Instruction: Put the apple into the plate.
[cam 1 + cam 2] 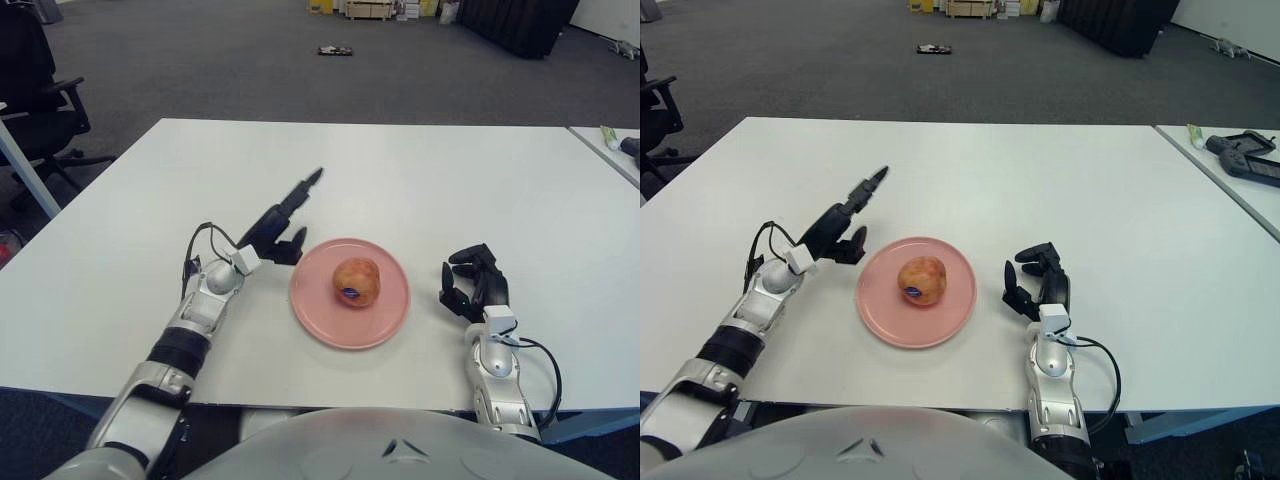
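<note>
A reddish-yellow apple (356,281) with a small dark sticker lies in the middle of the pink plate (318,318) on the white table. My left hand (282,216) is open just left of the plate, its fingers stretched out and pointing up and away, holding nothing. It is apart from the apple. My right hand (472,283) shows to the right of the plate with its fingers loosely curled and nothing in them.
The white table (450,180) spreads wide around the plate. A second table (1230,160) at the far right carries a dark tool and a small tube. An office chair (35,90) stands off the table's left side.
</note>
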Controlling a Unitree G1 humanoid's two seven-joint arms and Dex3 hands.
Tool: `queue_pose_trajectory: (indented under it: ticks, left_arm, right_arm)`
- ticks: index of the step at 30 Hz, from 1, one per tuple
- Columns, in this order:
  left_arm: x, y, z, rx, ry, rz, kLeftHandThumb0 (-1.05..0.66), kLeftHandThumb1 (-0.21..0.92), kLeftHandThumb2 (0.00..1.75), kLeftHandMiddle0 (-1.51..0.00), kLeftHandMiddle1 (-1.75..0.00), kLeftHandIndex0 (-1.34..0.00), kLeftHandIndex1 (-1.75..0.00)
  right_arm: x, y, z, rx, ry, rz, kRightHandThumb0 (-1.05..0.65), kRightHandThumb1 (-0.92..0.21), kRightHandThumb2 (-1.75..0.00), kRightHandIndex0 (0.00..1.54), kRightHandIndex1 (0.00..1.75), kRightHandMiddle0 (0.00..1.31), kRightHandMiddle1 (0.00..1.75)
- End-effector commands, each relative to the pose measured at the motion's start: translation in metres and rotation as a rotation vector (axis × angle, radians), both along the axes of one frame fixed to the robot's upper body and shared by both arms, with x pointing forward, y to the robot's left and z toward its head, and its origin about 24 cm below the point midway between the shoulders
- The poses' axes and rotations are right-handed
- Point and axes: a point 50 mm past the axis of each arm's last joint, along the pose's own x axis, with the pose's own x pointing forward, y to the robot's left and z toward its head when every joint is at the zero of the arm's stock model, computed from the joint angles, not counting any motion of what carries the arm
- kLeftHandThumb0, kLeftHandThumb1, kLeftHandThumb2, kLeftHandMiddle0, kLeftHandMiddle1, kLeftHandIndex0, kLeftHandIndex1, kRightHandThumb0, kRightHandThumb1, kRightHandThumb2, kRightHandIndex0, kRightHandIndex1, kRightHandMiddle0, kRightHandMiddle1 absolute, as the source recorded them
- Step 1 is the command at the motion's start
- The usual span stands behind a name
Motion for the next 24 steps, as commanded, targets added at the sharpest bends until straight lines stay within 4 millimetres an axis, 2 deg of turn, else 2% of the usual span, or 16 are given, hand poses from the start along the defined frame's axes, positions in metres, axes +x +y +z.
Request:
queue_pose_trajectory:
  ticks: [1, 4, 6, 10, 14, 16, 24]
  left_arm:
    - [0.001, 0.001, -0.002, -0.086, 0.006, 0.094, -0.98, 0.92, 1.08, -0.05, -0.18, -0.01, -0.27]
    - [0.0, 0.001, -0.007, -0.149, 0.015, 0.184, -0.95, 0.92, 1.06, -0.01, -0.42, 0.0, -0.51]
    - [-0.002, 0.002, -0.011, -0.191, 0.032, 0.236, -0.92, 0.92, 1.04, -0.01, -0.6, 0.0, -0.76]
    - [-0.012, 0.015, -0.027, -0.241, 0.099, 0.31, -0.86, 0.92, 1.02, -0.03, -0.77, 0.0, -1.05]
    - [-0.012, 0.016, -0.03, -0.295, 0.138, 0.332, -0.8, 0.92, 1.01, -0.07, -0.88, -0.01, -1.3]
    - [-0.012, 0.016, -0.031, -0.336, 0.161, 0.346, -0.75, 0.92, 1.0, -0.11, -0.93, -0.05, -1.39]
    - [-0.014, 0.02, -0.039, -0.428, 0.225, 0.428, -0.6, 0.9, 1.04, -0.25, -1.18, -0.18, -1.49]
  right_arm:
    - [0.003, 0.0, 0.002, 0.005, -0.011, 0.001, -0.39, -0.63, -0.93, 0.67, 1.73, 0.38, 1.75]
    - [0.003, 0.001, 0.002, 0.009, -0.011, -0.001, -0.39, -0.62, -0.93, 0.67, 1.73, 0.38, 1.75]
    - [0.002, 0.001, 0.003, 0.013, -0.011, -0.002, -0.39, -0.62, -0.94, 0.67, 1.74, 0.38, 1.75]
    - [0.002, 0.0, 0.002, 0.014, -0.006, 0.0, -0.39, -0.62, -0.94, 0.67, 1.74, 0.38, 1.75]
    - [0.002, 0.0, 0.001, 0.012, -0.002, 0.004, -0.39, -0.63, -0.93, 0.68, 1.74, 0.38, 1.75]
    - [0.002, 0.0, 0.001, 0.009, -0.001, 0.007, -0.39, -0.63, -0.93, 0.68, 1.74, 0.38, 1.75]
    - [0.002, -0.001, 0.0, 0.005, 0.001, 0.01, -0.39, -0.64, -0.91, 0.68, 1.73, 0.37, 1.75]
